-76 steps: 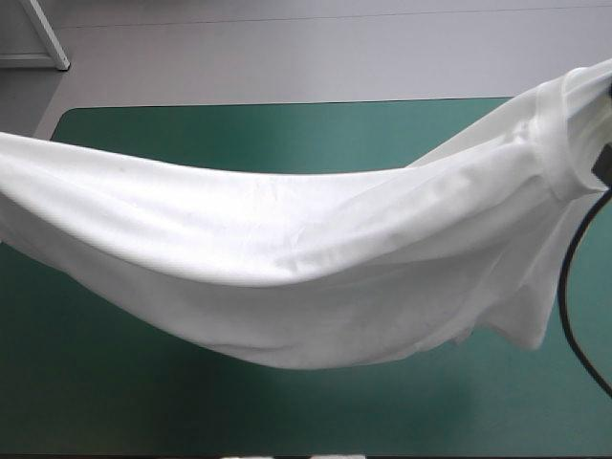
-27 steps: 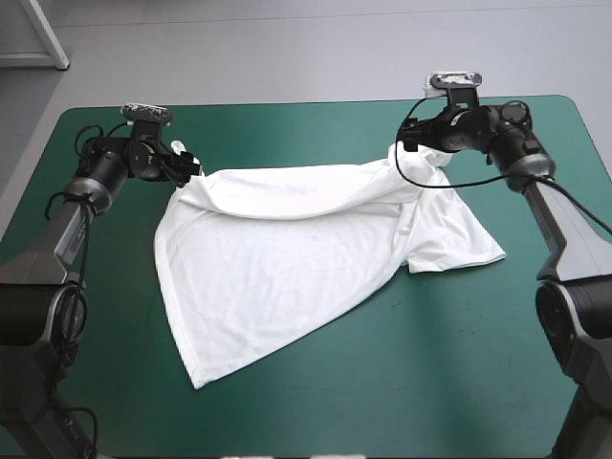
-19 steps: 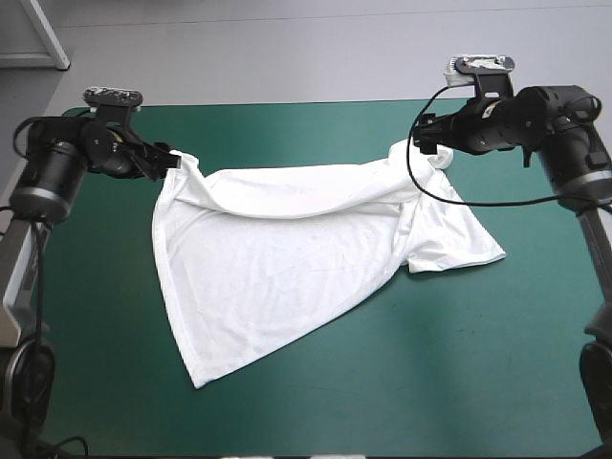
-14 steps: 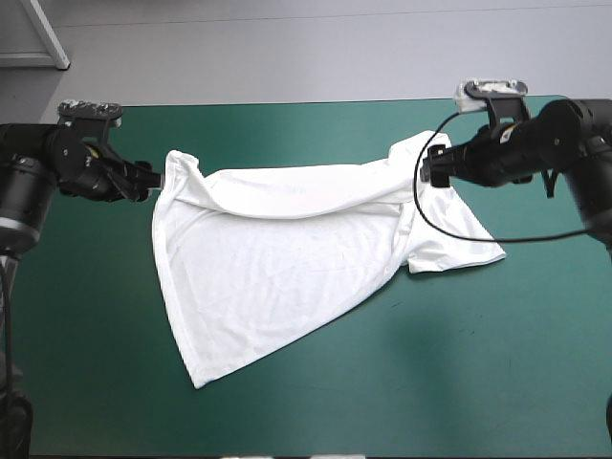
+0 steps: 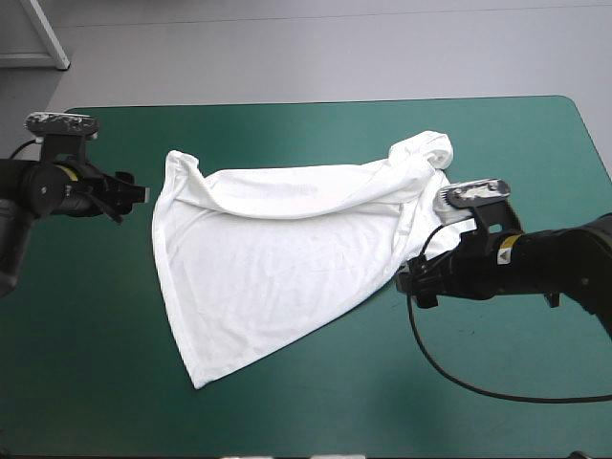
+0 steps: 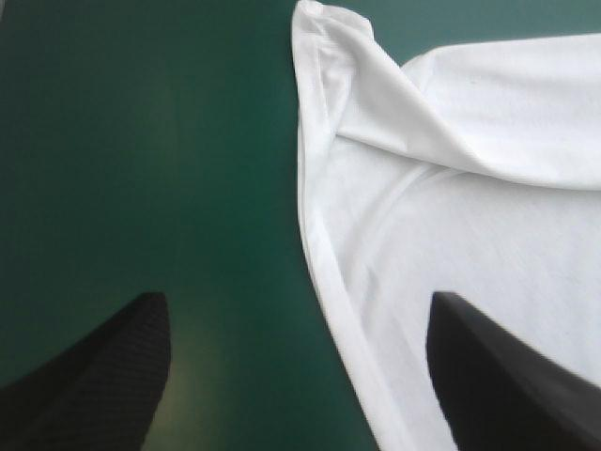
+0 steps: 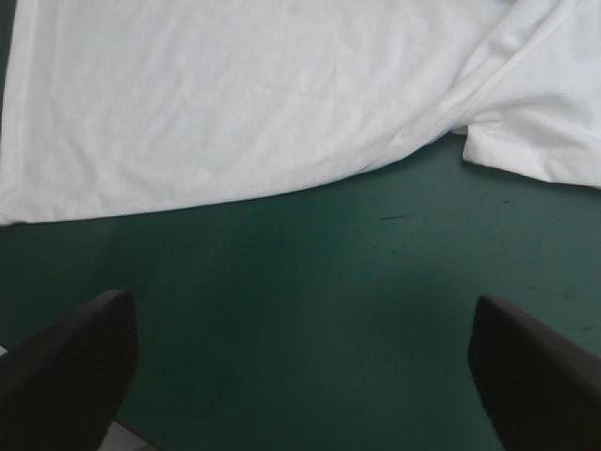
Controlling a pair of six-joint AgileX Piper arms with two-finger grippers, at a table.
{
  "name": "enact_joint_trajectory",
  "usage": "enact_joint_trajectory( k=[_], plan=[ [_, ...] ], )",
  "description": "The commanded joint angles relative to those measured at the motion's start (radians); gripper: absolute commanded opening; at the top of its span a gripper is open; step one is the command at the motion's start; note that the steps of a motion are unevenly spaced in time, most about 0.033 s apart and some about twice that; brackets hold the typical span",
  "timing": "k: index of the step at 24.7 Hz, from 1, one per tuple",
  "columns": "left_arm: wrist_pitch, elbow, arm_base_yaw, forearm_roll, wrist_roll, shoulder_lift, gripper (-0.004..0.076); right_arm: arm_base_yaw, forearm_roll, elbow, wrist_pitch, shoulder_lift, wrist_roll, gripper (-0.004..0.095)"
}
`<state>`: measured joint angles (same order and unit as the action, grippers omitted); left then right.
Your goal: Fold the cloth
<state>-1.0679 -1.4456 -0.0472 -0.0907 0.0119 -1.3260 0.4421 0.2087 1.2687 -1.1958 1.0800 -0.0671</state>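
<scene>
You have the T-shirt (image 5: 277,258) spread flat mid-bench (image 5: 497,382), its longest edge along the far side. Both pairs are open and empty. The left fingers (image 6: 103,376) straddle its left edge. The right fingers (image 7: 75,362) face its right edge across bare bench.

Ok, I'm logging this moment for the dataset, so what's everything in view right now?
T-shirt: one, white, lying mid-table, loosely spread, its far edge folded over and bunched at the far right corner.
Table cover: one, teal-green, under everything.
Left gripper: one, black, just off the T-shirt's far left corner, fingers open, holding nothing.
Right gripper: one, black, at the T-shirt's right side near the sleeve, fingers open, holding nothing.
</scene>
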Motion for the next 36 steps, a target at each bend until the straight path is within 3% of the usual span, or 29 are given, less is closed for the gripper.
enact_joint_trajectory(
  k=[1,11,16,20,24,29,36],
  plan=[
    [0.115,-0.064,-0.004,0.024,-0.001,-0.103,0.0547,0.136,-0.13,0.021,0.05,0.016,-0.097,0.0899],
    [0.217,-0.344,0.015,0.026,-0.003,-0.545,0.0547,0.53,-0.301,0.021,0.054,0.154,-0.291,0.0899],
    [0.242,-0.367,0.047,0.069,-0.001,-0.688,0.0547,0.701,-0.363,0.021,0.063,0.213,-0.377,0.0899],
    [0.26,-0.367,0.043,0.114,0.001,-0.756,0.0539,0.794,-0.391,0.021,0.159,0.283,-0.386,0.0899],
    [0.242,-0.367,0.043,0.121,0.001,-0.798,0.0405,0.841,-0.391,0.021,0.241,0.357,-0.362,0.0899],
    [0.208,-0.365,0.043,0.172,0.079,-0.822,0.0023,0.879,-0.389,0.06,0.348,0.463,-0.305,0.0899],
    [0.158,-0.365,0.043,0.211,0.112,-0.82,-0.0009,0.881,-0.449,0.209,0.345,0.607,-0.215,0.0899]
  ],
)
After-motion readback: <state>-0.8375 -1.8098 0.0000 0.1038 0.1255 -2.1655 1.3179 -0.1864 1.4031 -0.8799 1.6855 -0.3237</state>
